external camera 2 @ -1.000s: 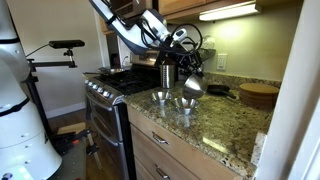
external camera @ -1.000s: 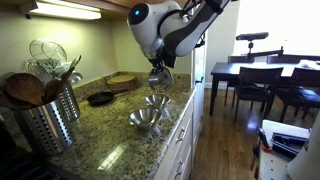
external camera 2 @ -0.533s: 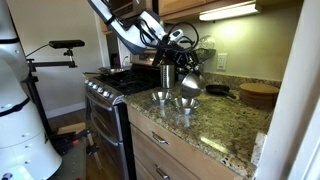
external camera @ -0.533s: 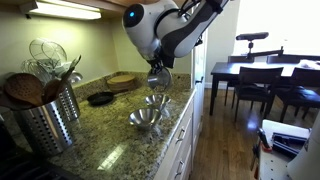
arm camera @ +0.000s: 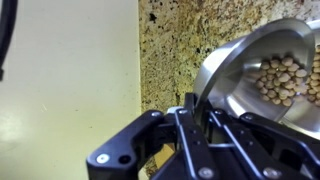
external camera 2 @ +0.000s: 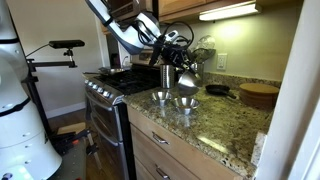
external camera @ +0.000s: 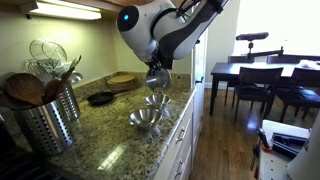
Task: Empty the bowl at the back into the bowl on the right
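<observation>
The gripper (arm camera: 197,108) is closed tight on the flared rim of the small steel bowl (arm camera: 262,82), one finger inside the rim and one outside. In the wrist view the bowl is tilted and holds a heap of pale round beans (arm camera: 282,78) gathered against its lower wall. Below it lies the speckled granite worktop (arm camera: 180,40).

In both exterior views the bowl (external camera: 157,78) hangs in the air, clear of the worktop (external camera: 110,135), tipped to one side. Directly under it stands a second steel bowl (external camera: 155,100), upright on the stone. A similar-sized steel bowl (external camera: 146,118) sits just beside that one, close to the front edge. The same pair shows in an exterior view, with the held bowl (external camera 2: 188,83) over the second bowl (external camera 2: 185,102) and the other one (external camera 2: 161,97) on the stove side.

Farther back on the worktop lie a flat black pan (external camera: 100,98) and a round wooden board (external camera: 122,80). A perforated metal utensil holder (external camera: 50,122) stands well apart from the bowls.
</observation>
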